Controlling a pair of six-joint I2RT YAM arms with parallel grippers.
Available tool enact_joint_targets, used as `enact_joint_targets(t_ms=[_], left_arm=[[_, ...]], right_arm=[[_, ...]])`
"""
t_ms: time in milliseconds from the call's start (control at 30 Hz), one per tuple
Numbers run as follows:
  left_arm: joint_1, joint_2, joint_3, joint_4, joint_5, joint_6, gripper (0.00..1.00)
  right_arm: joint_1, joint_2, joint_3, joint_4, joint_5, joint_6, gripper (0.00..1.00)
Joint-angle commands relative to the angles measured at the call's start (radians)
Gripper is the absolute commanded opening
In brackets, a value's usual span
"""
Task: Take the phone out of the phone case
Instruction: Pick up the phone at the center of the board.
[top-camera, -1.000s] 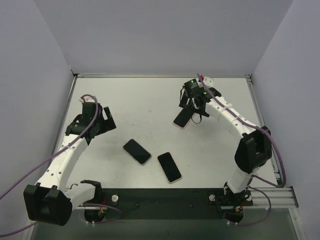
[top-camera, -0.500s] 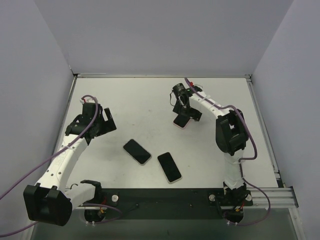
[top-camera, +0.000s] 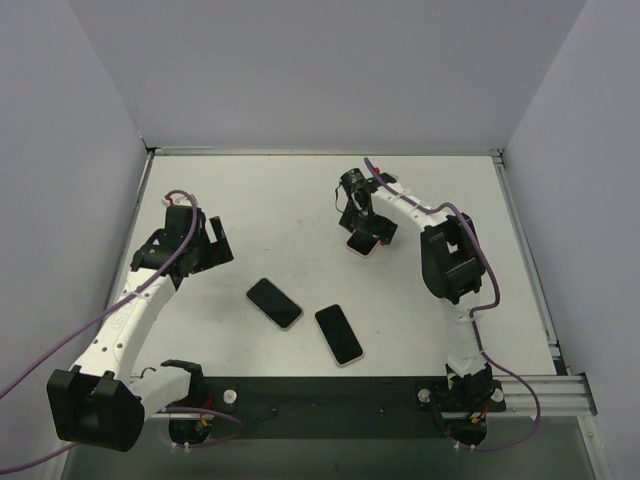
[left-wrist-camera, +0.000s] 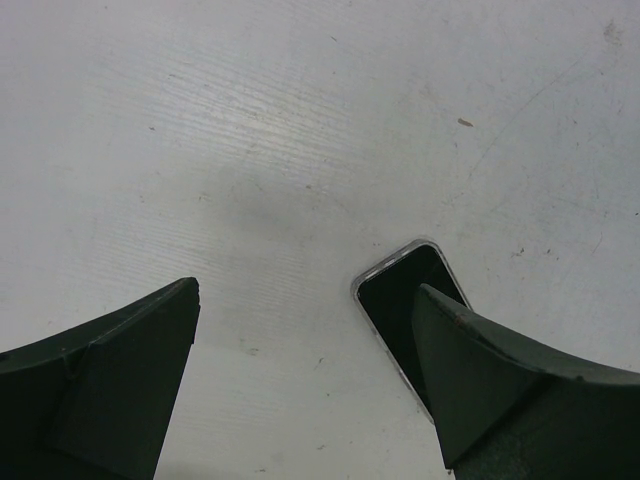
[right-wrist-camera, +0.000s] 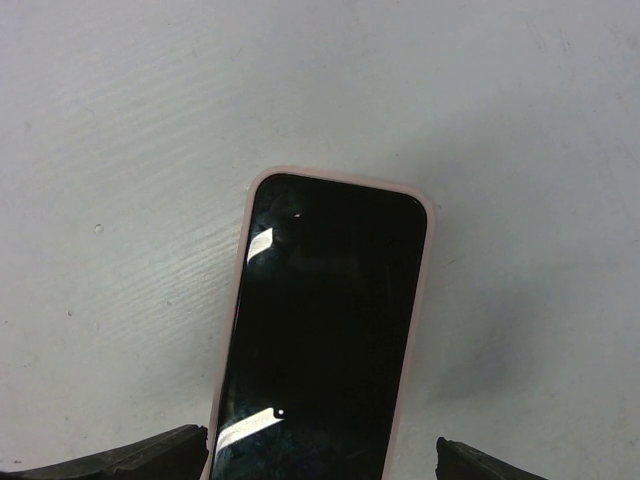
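**Right arm hangs over cased phone, jaws wide and empty**

On the left of the white table (top-camera: 280, 200), the left gripper (top-camera: 208, 246) hovers with its jaws spread as far as they go and nothing between them. Its wrist camera shows mostly bare tabletop in the gap, and one end of a dark handset (left-wrist-camera: 405, 300) peeps into it from behind the right-hand finger. That handset lies flat at mid-table in the overhead view, with a second handset (top-camera: 339, 334) just beside it, nearer the arm bases. Both rest well apart from either gripper.

Farther right, the right gripper (top-camera: 366, 225) hangs directly above the phone (right-wrist-camera: 320, 330), which lies screen up in its pink case (right-wrist-camera: 420, 300) on the far half of the table. These jaws also stand fully open and grip nothing. Seen from the right wrist, the phone sits squarely in the gap between the two fingers (right-wrist-camera: 130, 462). Its long axis runs away from the camera, leaning slightly to the right, so the fingers line up across its width. Whether the tips touch the case cannot be told.

The right arm is by far the nearer of the two, and the job looks barely begun: the phone is seated in its case, so a straight drop and squeeze across the long edges would seem the likely opening move
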Motion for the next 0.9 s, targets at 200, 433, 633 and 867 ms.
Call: enact_joint_targets(t_ms=[200, 433, 633, 867], left_arm=[[-0.003, 0.017, 0.029, -0.014, -0.002, 0.036, 0.97], [-0.003, 0.023, 0.03, -0.024, -0.015, 0.035, 0.97], [-0.005, 0.028, 0.03, -0.017, 0.021, 0.022, 0.97], [-0.041, 0.06, 0.02, 0.009, 0.149, 0.018, 0.96]], right_arm=[[-0.021, 0.033, 0.006, -0.014, -0.014, 0.02, 1.0], [-0.037, 0.06, -0.002, 0.011, -0.034, 0.022, 1.0], [-0.039, 0.086, -0.005, 0.014, -0.048, 0.025, 1.0], [-0.034, 0.073, -0.024, 0.014, -0.042, 0.036, 0.91]])
